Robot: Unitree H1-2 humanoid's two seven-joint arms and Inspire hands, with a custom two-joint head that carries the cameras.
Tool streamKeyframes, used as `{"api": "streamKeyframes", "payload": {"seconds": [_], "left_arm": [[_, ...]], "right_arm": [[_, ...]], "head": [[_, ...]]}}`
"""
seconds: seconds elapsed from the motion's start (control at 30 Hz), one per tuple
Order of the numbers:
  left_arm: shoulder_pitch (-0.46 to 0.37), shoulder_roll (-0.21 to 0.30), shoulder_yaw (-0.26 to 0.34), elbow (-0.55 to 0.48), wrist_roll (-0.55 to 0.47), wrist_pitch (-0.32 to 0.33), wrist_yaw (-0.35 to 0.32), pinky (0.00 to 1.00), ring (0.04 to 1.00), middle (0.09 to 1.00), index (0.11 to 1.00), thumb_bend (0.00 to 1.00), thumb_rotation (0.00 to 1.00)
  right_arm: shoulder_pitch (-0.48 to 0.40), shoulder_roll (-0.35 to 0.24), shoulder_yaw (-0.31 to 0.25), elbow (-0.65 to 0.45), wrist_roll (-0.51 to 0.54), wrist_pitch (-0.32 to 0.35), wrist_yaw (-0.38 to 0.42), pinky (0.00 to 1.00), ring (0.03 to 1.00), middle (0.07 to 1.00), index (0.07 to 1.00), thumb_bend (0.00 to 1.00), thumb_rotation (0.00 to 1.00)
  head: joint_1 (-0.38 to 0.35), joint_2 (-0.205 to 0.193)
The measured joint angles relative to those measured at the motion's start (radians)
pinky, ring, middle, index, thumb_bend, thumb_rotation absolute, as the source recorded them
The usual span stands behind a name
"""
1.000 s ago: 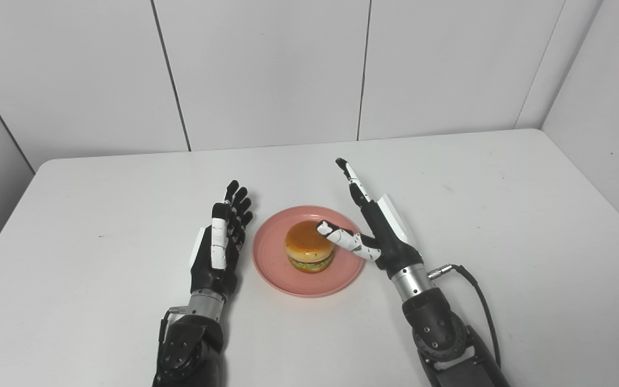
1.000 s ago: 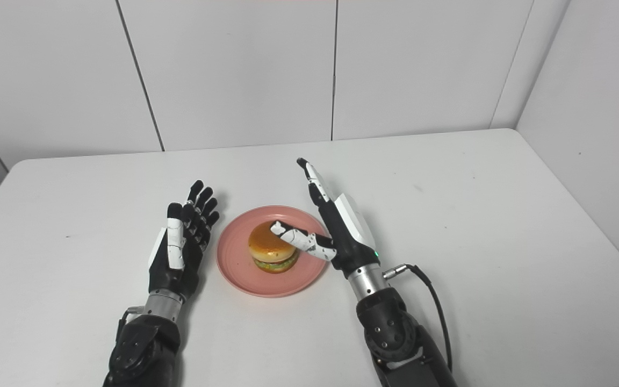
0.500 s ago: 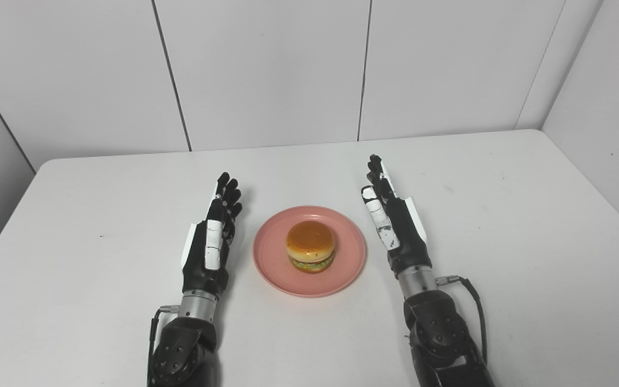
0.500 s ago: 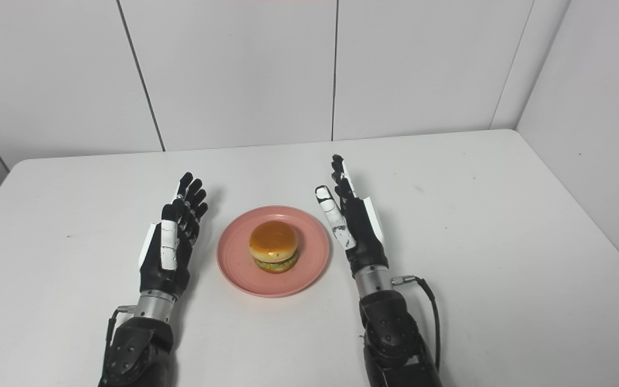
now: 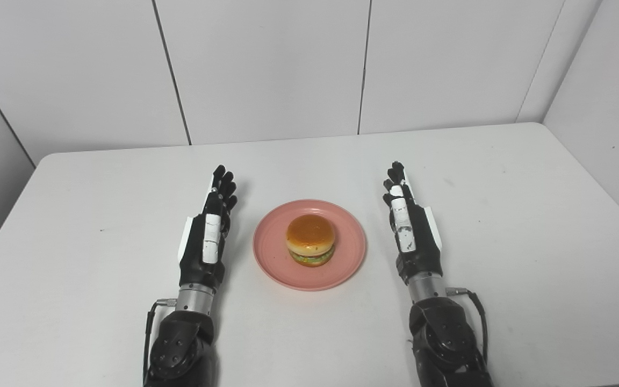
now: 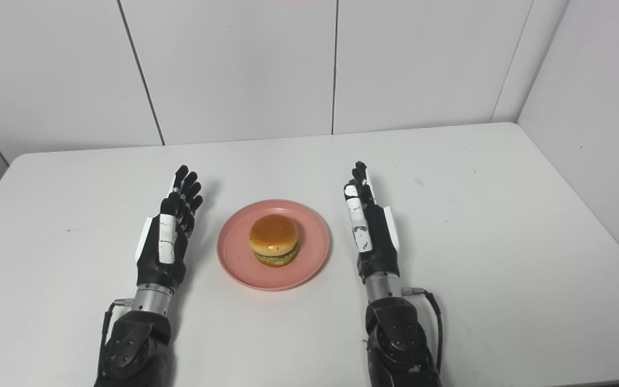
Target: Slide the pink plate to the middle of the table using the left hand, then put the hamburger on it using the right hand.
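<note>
Roughly at the middle of a white surface (image 5: 73, 269), two robot hands lie either side of a plate. On the left, the left hand (image 5: 206, 242) rests palm inward, fingers straight and a little apart, pointing toward the far wall; it holds nothing and stands just beside the plate without touching it. Between the hands sits the pink plate (image 5: 274, 258), round and flat on the surface. The hamburger (image 5: 310, 240) stands upright on it, at the plate's centre, bun on top and green filling showing at its near edge. On the right, the right hand (image 5: 412, 236) mirrors the other: fingers extended and close together, pointing far, empty, near the plate but clear of its rim. Neither hand is plainly nearer the hamburger. Judging by this layout, both steps look done, with nothing left but for the hands to draw away.
</note>
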Motion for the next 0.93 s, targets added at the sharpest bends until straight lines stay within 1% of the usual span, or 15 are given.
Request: {"api": "streamKeyframes", "payload": {"seconds": [0.1,0.2,0.37,0.53,0.57,0.63,0.73,0.8,0.93], "left_arm": [[0.001,0.003,0.000,-0.008,-0.003,0.052,0.000,1.00,1.000,1.000,1.000,0.84,1.00],[0.010,0.006,0.002,-0.027,-0.015,0.110,0.000,1.00,1.000,1.000,1.000,0.84,1.00],[0.009,0.009,0.009,-0.028,-0.042,0.153,-0.005,1.00,1.000,1.000,1.000,0.85,1.00],[0.009,0.008,0.007,-0.028,-0.041,0.151,-0.005,1.00,1.000,1.000,1.000,0.82,1.00],[0.010,0.008,0.006,-0.028,-0.038,0.147,-0.005,1.00,1.000,1.000,1.000,0.82,1.00],[0.011,0.008,0.003,-0.026,-0.033,0.120,-0.005,1.00,1.000,1.000,1.000,0.80,1.00],[0.011,0.004,0.003,-0.021,-0.032,0.069,-0.002,1.00,1.000,1.000,1.000,0.80,1.00],[0.011,0.002,0.002,-0.019,-0.032,0.061,-0.002,1.00,1.000,1.000,1.000,0.81,1.00],[0.012,0.002,-0.014,-0.016,-0.028,0.047,-0.004,1.00,1.000,1.000,1.000,0.80,1.00]], "right_arm": [[0.015,0.000,0.007,0.001,-0.005,0.006,0.000,1.00,1.000,1.000,1.000,0.57,0.96],[0.018,-0.003,0.008,0.013,-0.013,0.005,0.000,1.00,1.000,1.000,1.000,0.56,0.97],[0.017,-0.010,0.011,0.023,-0.020,0.005,0.000,1.00,1.000,1.000,1.000,0.56,0.98],[0.017,-0.018,0.011,0.031,-0.013,0.005,0.001,1.00,1.000,1.000,1.000,0.55,0.98],[0.017,-0.019,0.011,0.032,-0.013,0.005,0.002,1.00,1.000,1.000,1.000,0.55,0.99],[0.017,-0.024,0.013,0.033,-0.014,0.005,0.002,1.00,1.000,1.000,1.000,0.54,0.99],[0.017,-0.031,0.017,0.036,-0.018,0.005,0.002,1.00,1.000,1.000,1.000,0.54,1.00],[0.017,-0.037,0.020,0.036,-0.020,0.005,0.003,1.00,1.000,1.000,1.000,0.54,1.00],[0.017,-0.052,0.033,0.041,-0.026,0.005,0.020,1.00,1.000,1.000,1.000,0.55,0.99]], "head": [[0.000,-0.002],[0.000,-0.002],[0.011,-0.002],[0.006,-0.003],[0.006,-0.009],[0.000,-0.009],[0.006,-0.003],[0.014,-0.002],[0.022,0.000]]}}
